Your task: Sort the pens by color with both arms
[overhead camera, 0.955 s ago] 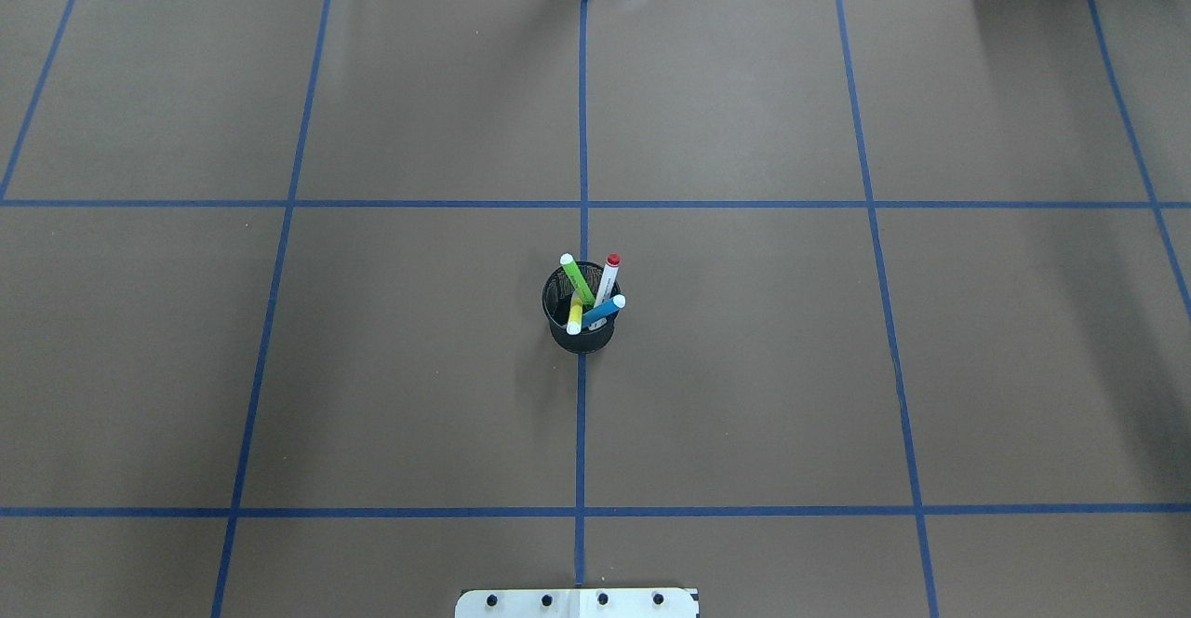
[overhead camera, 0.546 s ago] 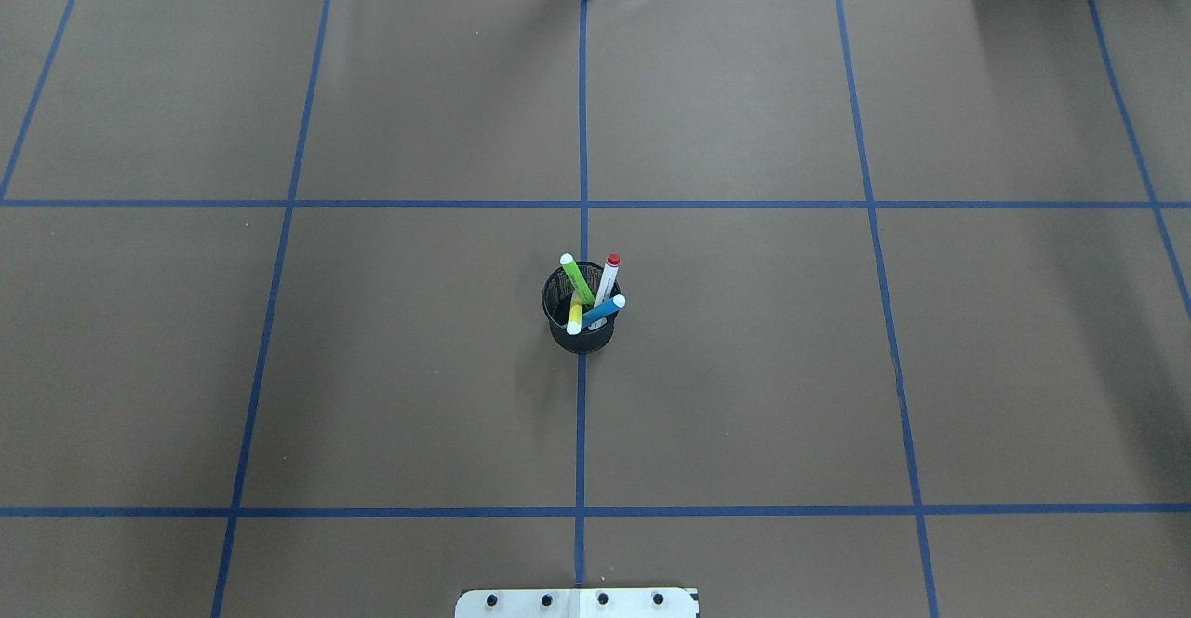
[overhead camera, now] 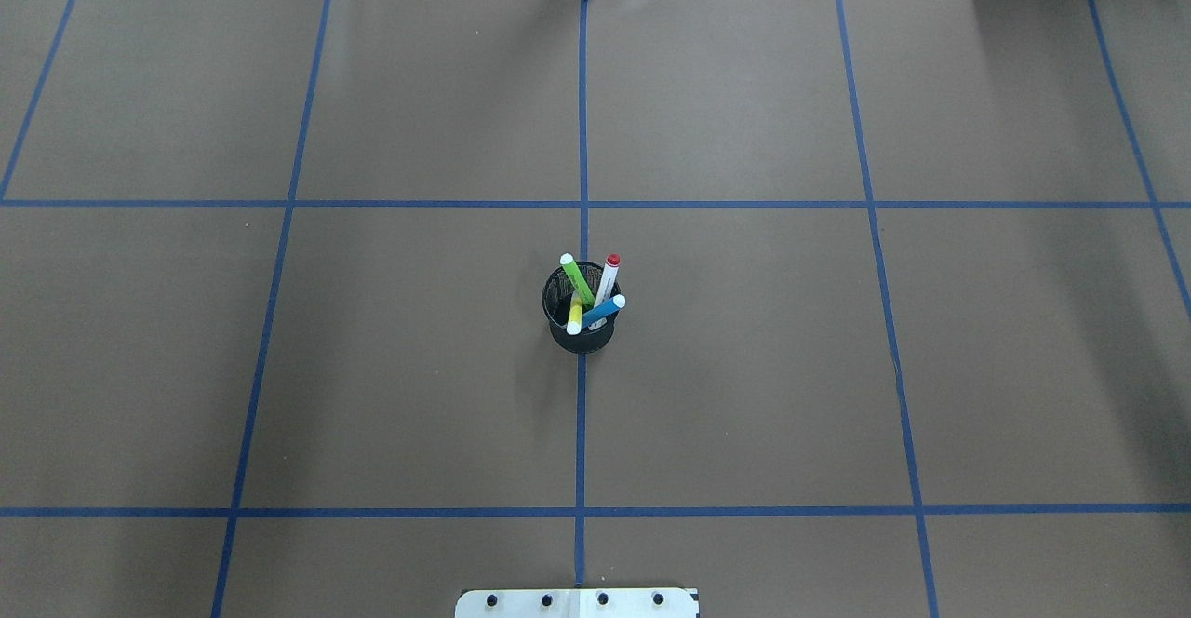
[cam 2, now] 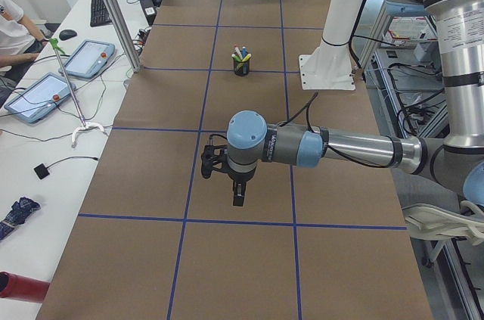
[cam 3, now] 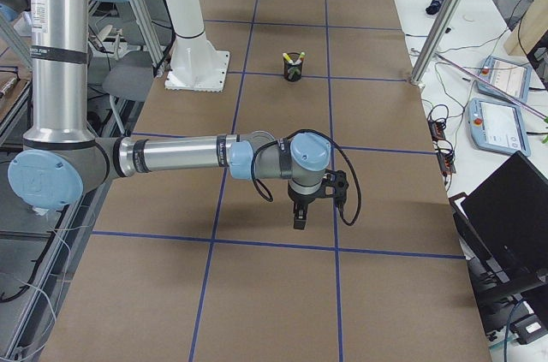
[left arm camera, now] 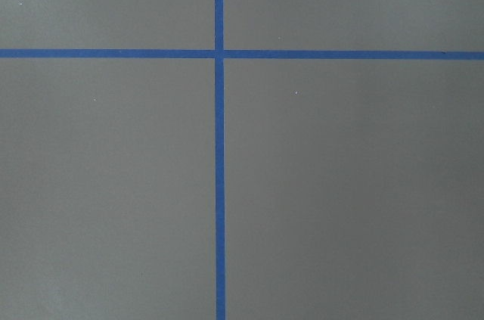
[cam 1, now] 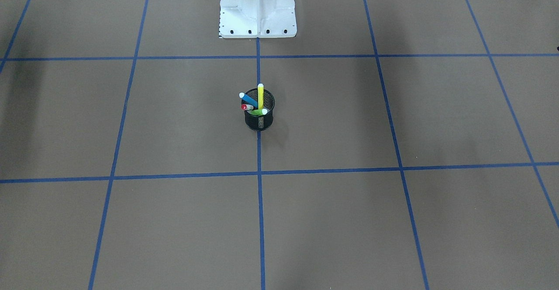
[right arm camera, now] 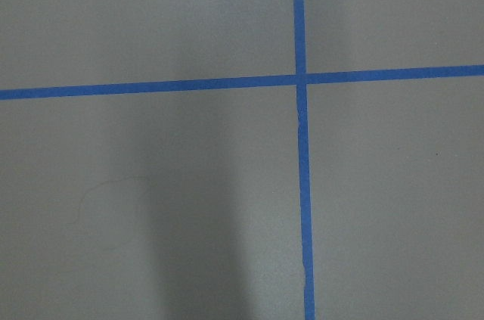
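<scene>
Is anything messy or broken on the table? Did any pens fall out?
Nothing stands out. The cup stands upright on the middle tape line, and the green, red, blue and yellow pens all lean inside it. None lies on the table, and nothing looks spilled or broken.

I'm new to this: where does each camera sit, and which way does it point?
Front-facing: across the table, facing the robot; its white pedestal stands behind the pen cup.
Overhead: behind the robot, looking forward and down; only the pedestal's foot shows.
Exterior left: table's end; left arm and left claw near.
Exterior right: opposite end; right arm and right claw near.
Left wrist: down at blue tape; no body.
Right wrist: likewise.
Shared: all four exterior views show the pen cup.
</scene>
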{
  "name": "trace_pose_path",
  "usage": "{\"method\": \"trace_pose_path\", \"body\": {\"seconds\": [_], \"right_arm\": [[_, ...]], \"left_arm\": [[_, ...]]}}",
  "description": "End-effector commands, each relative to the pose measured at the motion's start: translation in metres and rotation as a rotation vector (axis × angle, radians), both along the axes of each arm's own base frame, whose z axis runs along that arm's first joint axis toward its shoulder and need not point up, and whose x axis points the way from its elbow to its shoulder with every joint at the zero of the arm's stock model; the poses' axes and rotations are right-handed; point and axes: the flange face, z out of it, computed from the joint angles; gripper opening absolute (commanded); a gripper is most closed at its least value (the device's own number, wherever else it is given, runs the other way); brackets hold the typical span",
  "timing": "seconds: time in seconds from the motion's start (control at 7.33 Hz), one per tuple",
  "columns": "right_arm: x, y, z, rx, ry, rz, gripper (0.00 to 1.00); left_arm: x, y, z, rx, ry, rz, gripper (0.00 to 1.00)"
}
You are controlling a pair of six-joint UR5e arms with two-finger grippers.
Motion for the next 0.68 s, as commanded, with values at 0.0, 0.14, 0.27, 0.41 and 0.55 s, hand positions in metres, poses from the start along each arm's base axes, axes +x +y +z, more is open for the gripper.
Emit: {"method": "trace_pose_path", "body": {"seconds": [0.0, 0.14, 0.27, 0.41, 0.55], "right_arm": [[-0.0011, 0.0002, -0.0016, 0.004, -0.013, -0.003, 0.99], [-0.0027, -0.0009, -0.0019, 0.030, -0.016, -0.008, 0.99], [-0.0056, -0.0003, -0.0016, 0.047, -0.019, -0.015, 0.99], [-0.0066, 0.0001, -0.0032, 0.052, -0.024, -0.016, 0.99], [-0.0087, 0.0004, -0.0053, 0.044, -0.057, -0.013, 0.99]], "left_arm": [[0.0039, 0.0002, 0.0002, -0.008, 0.004, 0.003, 1.00], [0.0039, -0.0010, 0.0006, -0.008, 0.004, 0.003, 1.00], [0.0039, -0.0012, -0.0005, -0.001, 0.004, 0.005, 0.99], [0.0039, -0.0012, 0.0023, 0.000, 0.003, 0.010, 0.99], [0.0039, -0.0019, 0.0018, 0.001, 0.003, 0.010, 0.99]]}}
